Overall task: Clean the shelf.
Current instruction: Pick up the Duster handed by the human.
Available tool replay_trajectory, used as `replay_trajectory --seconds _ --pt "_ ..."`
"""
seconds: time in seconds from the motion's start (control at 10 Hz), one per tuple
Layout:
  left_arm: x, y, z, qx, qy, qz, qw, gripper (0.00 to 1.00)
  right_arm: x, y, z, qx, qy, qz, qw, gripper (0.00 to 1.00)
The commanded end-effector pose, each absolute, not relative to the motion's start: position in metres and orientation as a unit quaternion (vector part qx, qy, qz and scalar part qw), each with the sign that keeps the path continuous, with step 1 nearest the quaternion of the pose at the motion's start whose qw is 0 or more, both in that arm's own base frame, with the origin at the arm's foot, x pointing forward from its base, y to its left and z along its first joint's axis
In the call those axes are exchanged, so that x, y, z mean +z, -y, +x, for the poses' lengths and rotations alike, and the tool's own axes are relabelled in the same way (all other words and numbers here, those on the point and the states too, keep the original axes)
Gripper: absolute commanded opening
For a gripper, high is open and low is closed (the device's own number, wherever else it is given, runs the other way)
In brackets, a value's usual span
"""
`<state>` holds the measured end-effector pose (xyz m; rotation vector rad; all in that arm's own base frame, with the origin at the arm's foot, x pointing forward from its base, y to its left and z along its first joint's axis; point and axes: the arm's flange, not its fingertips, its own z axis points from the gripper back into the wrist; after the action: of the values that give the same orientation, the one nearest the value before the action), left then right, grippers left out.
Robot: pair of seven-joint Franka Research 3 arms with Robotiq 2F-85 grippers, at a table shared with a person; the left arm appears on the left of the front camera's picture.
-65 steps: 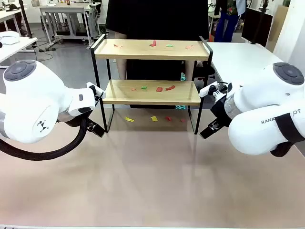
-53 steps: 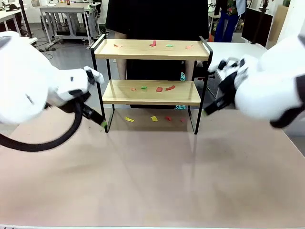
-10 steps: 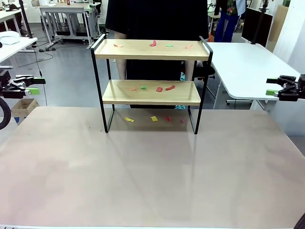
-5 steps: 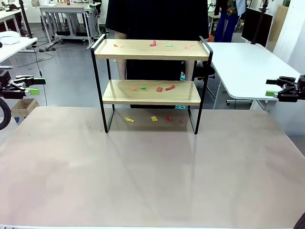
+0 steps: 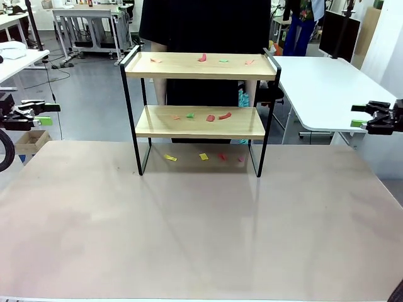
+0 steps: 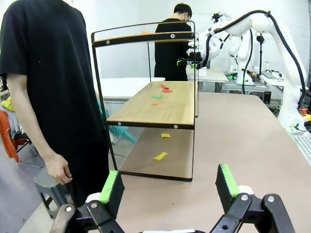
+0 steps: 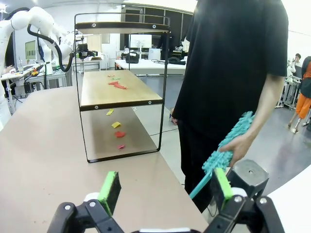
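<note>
Scraps on shelf as before.

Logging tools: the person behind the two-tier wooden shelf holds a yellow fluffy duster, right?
Not yellow: the fluffy duster is teal, as the right wrist view shows. The person does hold it, standing behind the two-tier wooden shelf.

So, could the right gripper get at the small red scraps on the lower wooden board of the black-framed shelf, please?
Probably yes: the open right gripper faces the shelf's open end with bare table between; only thin black frame posts flank the way to the red scraps.
</note>
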<state>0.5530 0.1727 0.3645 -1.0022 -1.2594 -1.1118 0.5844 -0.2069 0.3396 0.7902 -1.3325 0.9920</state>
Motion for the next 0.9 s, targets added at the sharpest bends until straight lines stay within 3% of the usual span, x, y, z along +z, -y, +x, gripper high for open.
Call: replay_trajectory --seconds 0.0,0.8 --pt "0.3664 -0.1724 0.5531 -0.473 0.535 -0.422 0.559 1.0 0.3416 0.2068 0.5846 0.43 0.577 0.341 0.605 1.0" --pt "0.3664 -0.1724 0.5531 -0.473 0.535 -0.422 0.559 1.0 0.3416 0.2068 0.5846 0.43 0.577 0.341 0.605 1.0"
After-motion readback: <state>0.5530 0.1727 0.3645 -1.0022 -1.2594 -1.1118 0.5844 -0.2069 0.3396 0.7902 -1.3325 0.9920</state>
